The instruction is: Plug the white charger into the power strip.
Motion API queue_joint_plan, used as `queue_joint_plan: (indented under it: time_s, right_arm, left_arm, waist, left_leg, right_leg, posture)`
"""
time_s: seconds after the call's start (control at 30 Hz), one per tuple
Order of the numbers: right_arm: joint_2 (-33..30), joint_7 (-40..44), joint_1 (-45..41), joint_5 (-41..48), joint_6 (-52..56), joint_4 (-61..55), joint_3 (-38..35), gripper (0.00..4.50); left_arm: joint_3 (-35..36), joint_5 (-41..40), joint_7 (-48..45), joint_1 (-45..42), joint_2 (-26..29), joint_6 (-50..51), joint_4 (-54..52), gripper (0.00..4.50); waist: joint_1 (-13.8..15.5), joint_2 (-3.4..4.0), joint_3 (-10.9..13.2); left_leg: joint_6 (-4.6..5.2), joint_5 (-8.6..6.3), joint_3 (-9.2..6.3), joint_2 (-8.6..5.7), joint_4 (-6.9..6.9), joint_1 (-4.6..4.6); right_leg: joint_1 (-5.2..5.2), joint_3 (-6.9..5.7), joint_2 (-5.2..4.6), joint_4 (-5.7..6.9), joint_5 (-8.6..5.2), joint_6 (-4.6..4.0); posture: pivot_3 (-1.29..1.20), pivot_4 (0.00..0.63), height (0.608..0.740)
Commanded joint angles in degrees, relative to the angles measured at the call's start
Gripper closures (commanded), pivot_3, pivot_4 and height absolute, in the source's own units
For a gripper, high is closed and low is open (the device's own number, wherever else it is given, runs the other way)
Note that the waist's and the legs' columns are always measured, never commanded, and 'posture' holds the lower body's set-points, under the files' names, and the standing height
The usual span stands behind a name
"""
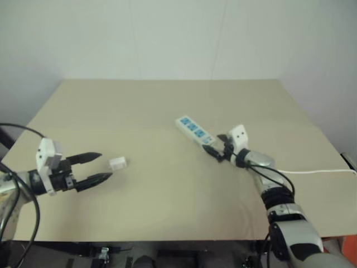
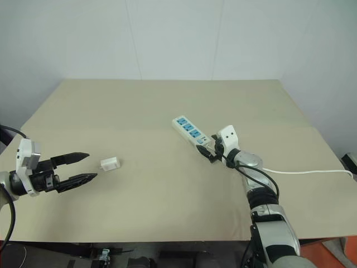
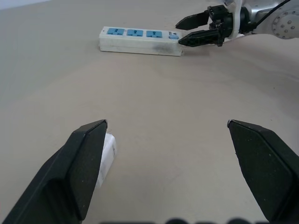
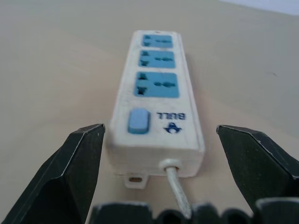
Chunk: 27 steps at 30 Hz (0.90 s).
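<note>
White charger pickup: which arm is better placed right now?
Left. The left gripper is open with the white charger lying on the table just off its fingertips. The right gripper is open at the switch end of the power strip, well away from the charger.

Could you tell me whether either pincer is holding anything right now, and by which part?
Nothing is held. The left pincer is open beside the white charger; the right pincer is open around the power strip's switch end.
</note>
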Motion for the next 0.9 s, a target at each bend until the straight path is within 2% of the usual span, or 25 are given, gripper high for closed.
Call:
queue_joint_plan:
  time_s: [0.03, 0.33, 0.9]
  right_arm:
    - [0.2, -1.2, -2.7, 0.5, -3.1, 3.4, -2.0, 0.0]
    - [2.9, 3.5, -6.1, 2.0, -5.4, 10.6, -3.1, 0.0]
    - [6.9, -1.6, -6.8, -0.9, -16.1, 21.7, -3.2, 0.0]
  left_arm:
    - [1.2, -0.1, 0.3, 0.0, 0.0, -1.2, -1.4, 0.03]
    - [1.1, 0.0, 0.5, -0.1, -0.7, -1.7, -1.3, 0.03]
    - [2.3, -0.3, 1.0, 1.8, -0.6, -2.0, -2.2, 0.03]
  waist:
    - [-0.1, 0.0, 0.0]
    - [-0.2, 0.01, 0.0]
    - [-1.8, 0.01, 0.0]
  left_leg:
    - [0.0, 0.0, 0.0, 0.0, 0.0, 0.01]
    - [0.0, 0.0, 0.0, 0.01, 0.0, 0.06]
    - [0.0, 0.0, -0.02, 0.04, -0.02, 0.13]
  right_leg:
    - [0.0, 0.0, 0.0, 0.01, 0.0, 0.0]
    - [0.04, 0.0, 0.01, 0.02, 0.0, 0.0]
    - [0.1, 0.0, 0.02, 0.04, 0.0, 0.0]
  posture:
    - [0.0, 0.15, 0.74]
    - [0.0, 0.15, 0.74]
    - [0.0, 0.15, 0.74]
